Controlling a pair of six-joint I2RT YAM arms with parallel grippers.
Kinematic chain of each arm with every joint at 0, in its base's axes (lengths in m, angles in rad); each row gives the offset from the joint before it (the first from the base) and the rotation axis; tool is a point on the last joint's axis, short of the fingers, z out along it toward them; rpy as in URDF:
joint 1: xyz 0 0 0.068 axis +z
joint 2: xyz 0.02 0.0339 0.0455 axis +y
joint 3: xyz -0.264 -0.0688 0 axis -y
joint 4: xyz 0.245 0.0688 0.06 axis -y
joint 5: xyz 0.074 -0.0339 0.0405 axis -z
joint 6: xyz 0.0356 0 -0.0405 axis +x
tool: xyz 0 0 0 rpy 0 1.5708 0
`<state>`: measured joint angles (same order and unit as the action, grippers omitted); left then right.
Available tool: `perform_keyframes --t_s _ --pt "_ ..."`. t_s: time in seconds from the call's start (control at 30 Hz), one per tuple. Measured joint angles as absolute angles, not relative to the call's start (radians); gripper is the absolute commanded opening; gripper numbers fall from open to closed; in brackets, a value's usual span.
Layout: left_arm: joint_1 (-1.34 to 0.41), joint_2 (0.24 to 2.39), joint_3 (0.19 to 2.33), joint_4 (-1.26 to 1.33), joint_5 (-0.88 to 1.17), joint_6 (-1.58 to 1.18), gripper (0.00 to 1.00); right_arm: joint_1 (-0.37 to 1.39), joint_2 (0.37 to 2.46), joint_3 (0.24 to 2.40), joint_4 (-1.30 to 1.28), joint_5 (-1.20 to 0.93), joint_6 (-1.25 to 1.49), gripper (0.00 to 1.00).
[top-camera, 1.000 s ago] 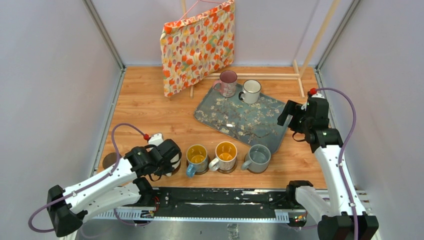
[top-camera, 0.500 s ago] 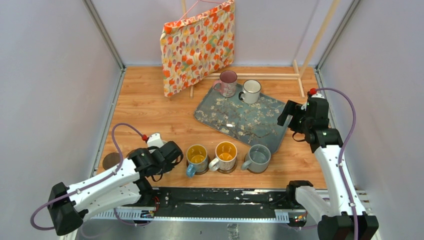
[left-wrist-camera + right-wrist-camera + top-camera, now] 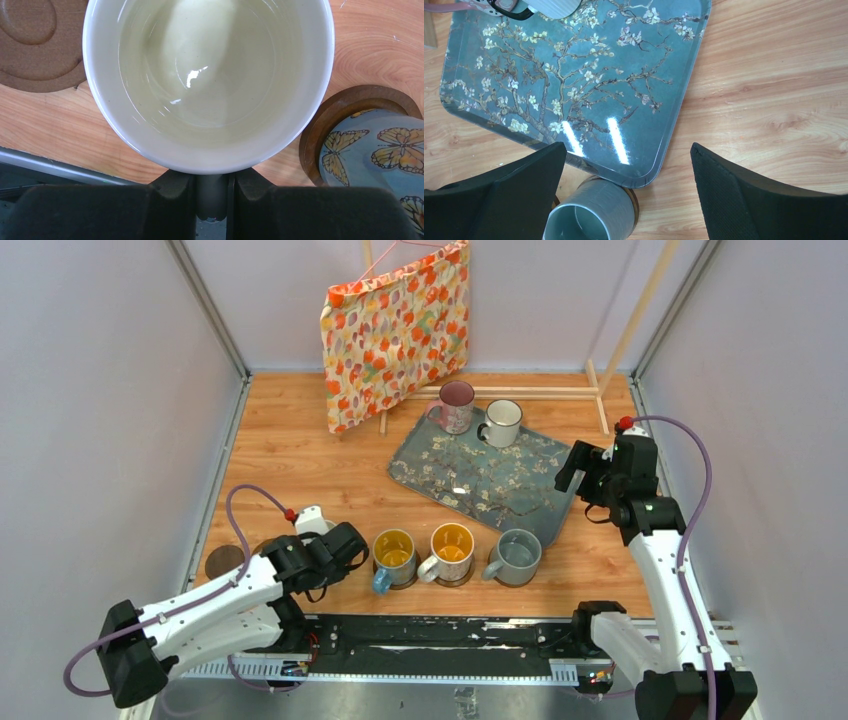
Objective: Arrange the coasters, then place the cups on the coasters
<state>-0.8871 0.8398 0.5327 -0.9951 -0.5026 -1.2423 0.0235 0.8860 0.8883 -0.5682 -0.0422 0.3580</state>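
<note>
**Left tool nudged toward the mug row, cream mug in grip**

Since a second ago the left tool [image 3: 212, 181] has slid slightly toward the row of mugs. That uncovered the edge of a coaster [image 3: 262, 545] just to its left. Right arm: no change.

- Left tool: fingers nearly together, clamped on the cream mug [image 3: 207, 75] at its near side. The rim hides which part of the mug sits between them. Mug is upright and empty.
- Cream mug sits over bare wood, between that free coaster and the coaster [image 3: 327, 117] under the butterfly mug [image 3: 375, 150]. In the wrist view its rim overlaps the free coaster. Can't tell if it is lifted or resting on the tabletop [image 3: 300, 450].
- Another bare coaster [image 3: 225, 560] lies further left, near the wall.
- Row along the near edge: butterfly mug, yellow-inside white mug [image 3: 451, 552] and grey mug [image 3: 518, 557], side by side, each on its own coaster.
- Grey mug is just beside the near corner of the floral tray [image 3: 480, 480].
- White dark-rim mug [image 3: 501, 422] stands on the tray's far end. Pink mug [image 3: 455, 405] is next to it at the far corner. Can't tell if the pink one is on or off the tray.
- Right tool [image 3: 628, 147]: fingers wide apart, holding nothing, hovering by the tray's right edge.
</note>
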Motion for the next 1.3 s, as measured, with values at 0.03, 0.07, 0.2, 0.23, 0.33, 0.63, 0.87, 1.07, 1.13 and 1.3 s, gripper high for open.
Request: perform_keyframes --t_s 0.03,0.07,0.2,0.23,0.33,0.63,0.87,1.07,1.13,1.3 --pt "-0.887 0.84 0.533 -0.995 -0.503 -1.245 0.03 0.023 0.886 0.888 -0.568 -0.042 0.358 1.0" --pt "-0.887 0.839 0.533 -0.995 -0.503 -1.248 0.07 0.023 0.886 0.888 -0.568 -0.042 0.358 1.0" --pt "-0.887 0.829 0.529 -0.993 -0.502 -1.258 0.2 0.023 0.886 0.887 -0.568 -0.042 0.358 1.0" --pt "-0.887 0.827 0.528 -0.992 -0.502 -1.259 0.21 0.023 0.886 0.887 -0.568 -0.042 0.358 1.0" --pt "-0.887 0.822 0.525 -0.992 -0.502 -1.261 0.22 0.023 0.884 0.887 -0.568 -0.042 0.358 1.0" --pt "-0.887 0.822 0.502 -0.998 -0.482 -1.268 0.34 0.023 0.88 0.887 -0.568 -0.042 0.358 1.0" --pt "-0.887 0.809 0.498 -1.002 -0.476 -1.268 0.36 0.023 0.879 0.887 -0.568 -0.042 0.358 1.0" --pt "-0.887 0.791 0.498 -1.006 -0.476 -1.268 0.36 0.023 0.879 0.887 -0.568 -0.042 0.358 1.0" --pt "-0.887 0.788 0.498 -1.008 -0.476 -1.268 0.32 0.023 0.879 0.887 -0.568 -0.042 0.358 1.0" --pt "-0.887 0.795 0.498 -1.008 -0.482 -1.268 0.21 0.023 0.879 0.887 -0.568 -0.042 0.358 1.0"
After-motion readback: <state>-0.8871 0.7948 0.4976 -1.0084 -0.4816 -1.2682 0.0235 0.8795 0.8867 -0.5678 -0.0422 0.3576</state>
